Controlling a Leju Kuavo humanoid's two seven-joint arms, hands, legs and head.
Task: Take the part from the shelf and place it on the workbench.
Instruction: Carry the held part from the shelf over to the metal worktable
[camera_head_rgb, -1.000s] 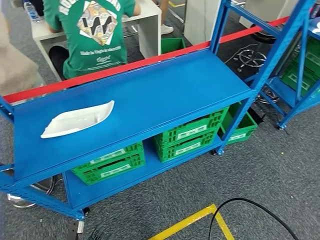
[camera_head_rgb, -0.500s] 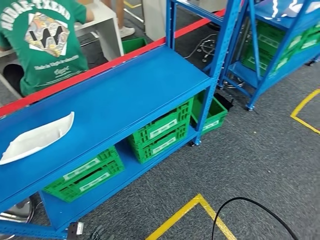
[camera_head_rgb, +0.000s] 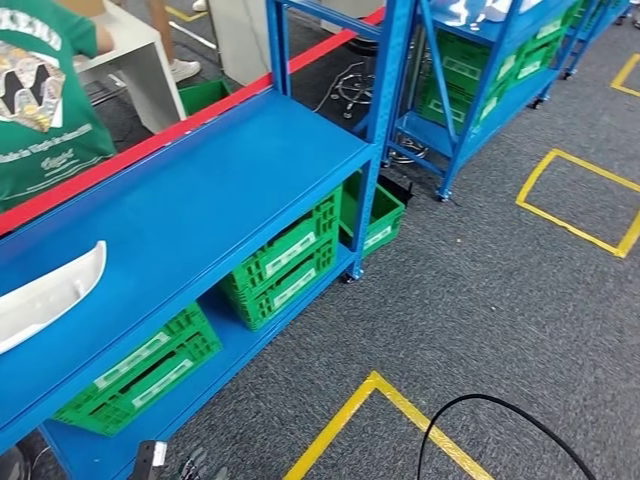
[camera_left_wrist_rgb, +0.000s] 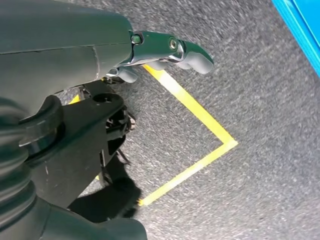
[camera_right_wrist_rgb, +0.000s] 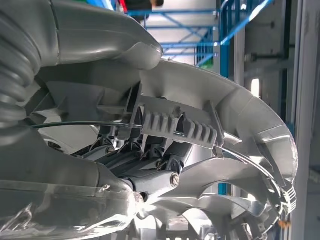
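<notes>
grey carpet with yellow tape outlines (camera_head_rgb: 581, 190) runs in front of a blue shelf (camera_head_rgb: 189, 200), and against a second ago the whole head view has swung toward the right: the camera turned, not the things. a white part (camera_head_rgb: 45, 295) lies on the shelf's top deck, now cut by the picture's left edge where before it showed whole. green crates (camera_head_rgb: 283, 260) sit on the lower deck, and a person in a green shirt (camera_head_rgb: 38, 90) sits behind the red rail. more blue racks (camera_head_rgb: 483, 60) have come into sight at the far right. the left hand (camera_left_wrist_rgb: 166, 50) hangs over the carpet, fingers loose and holding nothing. the right hand (camera_right_wrist_rgb: 143, 145) grips a pale grey ribbed part (camera_right_wrist_rgb: 234, 115) close against the lens.
</notes>
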